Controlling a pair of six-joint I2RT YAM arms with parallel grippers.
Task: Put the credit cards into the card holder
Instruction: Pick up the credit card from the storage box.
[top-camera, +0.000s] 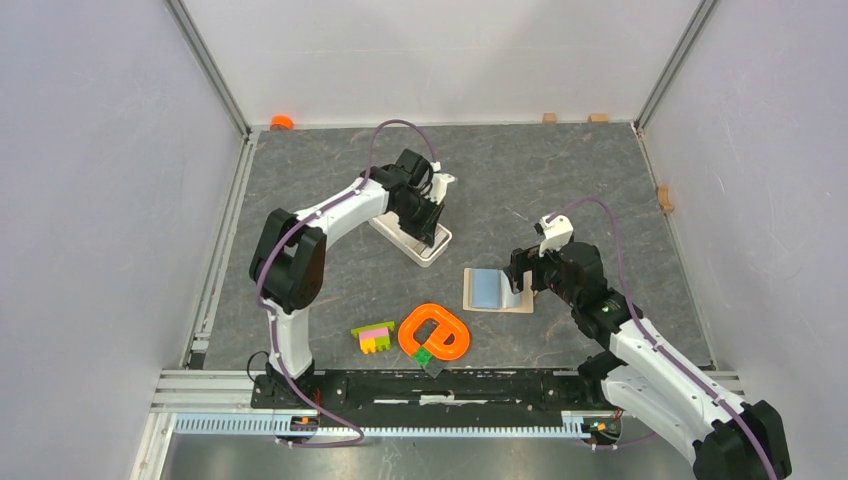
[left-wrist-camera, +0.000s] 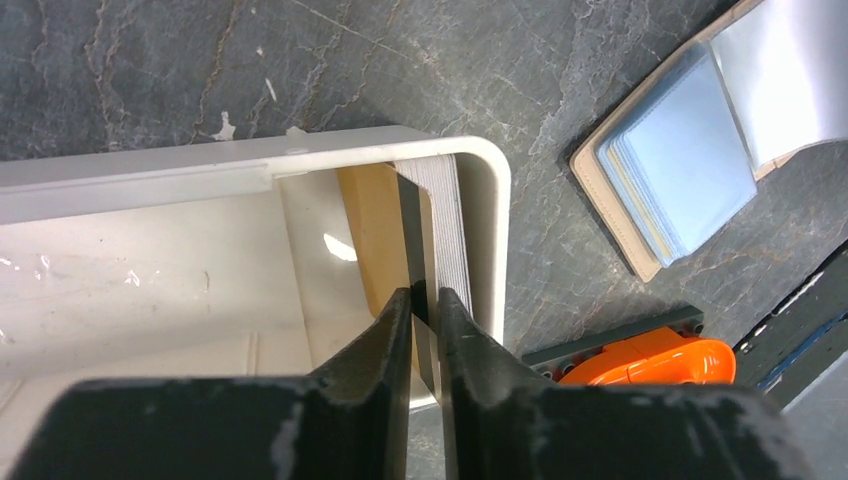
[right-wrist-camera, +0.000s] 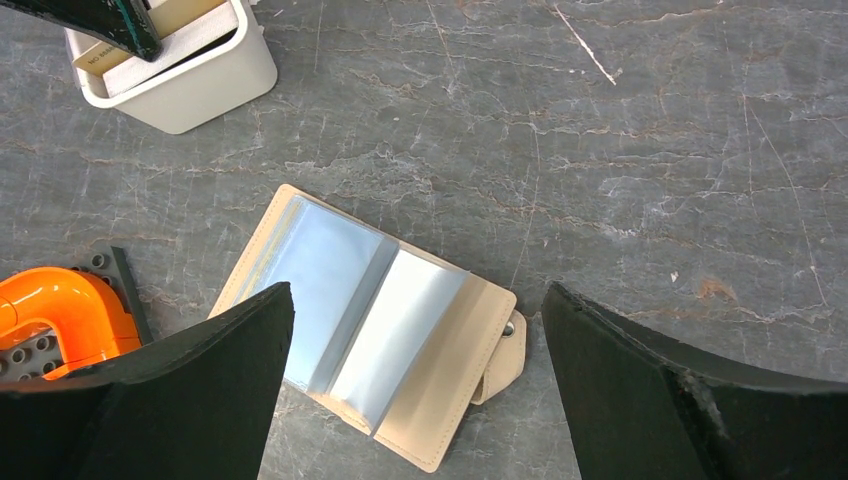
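Inside the rounded end of the white tray (left-wrist-camera: 490, 200), the credit cards (left-wrist-camera: 447, 230) stand on edge, a grey-white stack against the end wall with an orange-gold one just beside it. The left gripper (left-wrist-camera: 425, 305) reaches down into that corner, its fingers drawn close on either side of a thin dark card edge; whether the pads already bite it I cannot tell. The tray's rim runs tight along the stack's outer side, while its long floor is bare on the other side. The card holder (right-wrist-camera: 440, 400) lies flat and open on the grey table (top-camera: 560, 190), well apart from the tray, clear sleeves upward and its clasp tab poking past one beige edge. The right gripper (right-wrist-camera: 416, 290) hangs over it with fingers spread wide, touching nothing. Bare tabletop separates tray and holder and extends beyond the holder to the back wall. An orange loop toy (top-camera: 435, 333) and coloured bricks (top-camera: 374, 338) sit by the near edge.
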